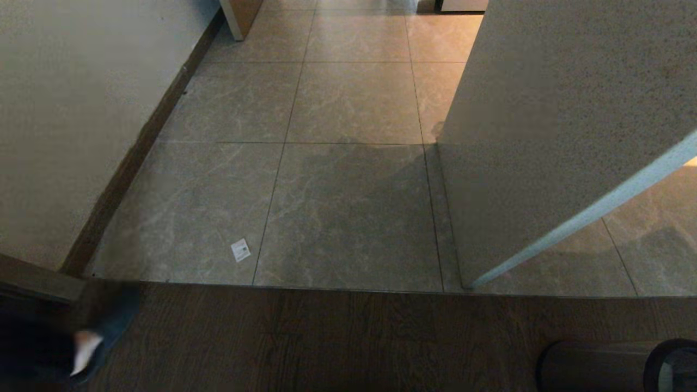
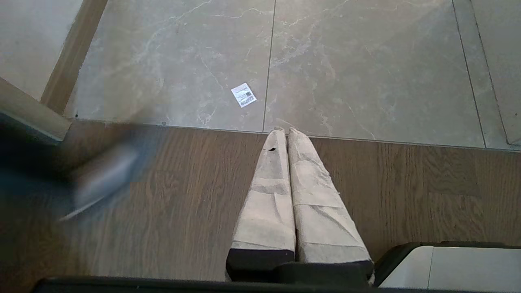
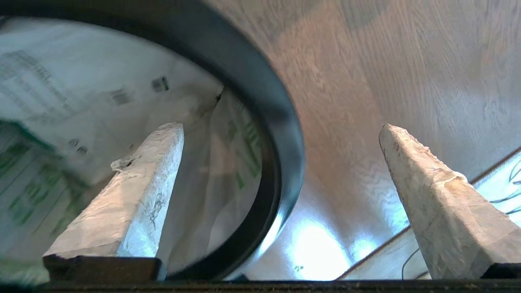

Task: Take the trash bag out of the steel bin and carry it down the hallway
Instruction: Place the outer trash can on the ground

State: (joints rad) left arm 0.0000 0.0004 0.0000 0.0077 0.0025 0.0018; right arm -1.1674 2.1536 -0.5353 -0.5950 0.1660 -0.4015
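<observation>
- Right gripper [image 3: 281, 130], its two pale taped fingers spread wide and grasping nothing, hangs over the rim of the small round steel bin [image 3: 285, 134] of dark brushed metal with a black ring; one finger is over the bin's mouth, the other outside, over the brown wood-grain floor [image 3: 366, 81].
- White, semi-translucent, crinkly plastic trash bag [image 3: 101, 89], with green-and-white printed packaging showing through, sits inside the bin, not yet lifted.
- In the head view the bin [image 1: 593, 365] stands at the near right corner of the wood floor, close to where it meets the glossy grey-beige marble-look tiles of the hallway [image 1: 348, 163].
- Left gripper [image 2: 288, 132] is parked over the wood floor, fingers pressed together, empty.
- A small flat white scrap [image 1: 240, 250] lies on the tiles; it is not the target.
- To do this step well, I judge the fingers should sink astride the bag's edge at the rim, pinch a gathered fold of plastic rather than the ring, then lift straight up so the bin does not tip.
</observation>
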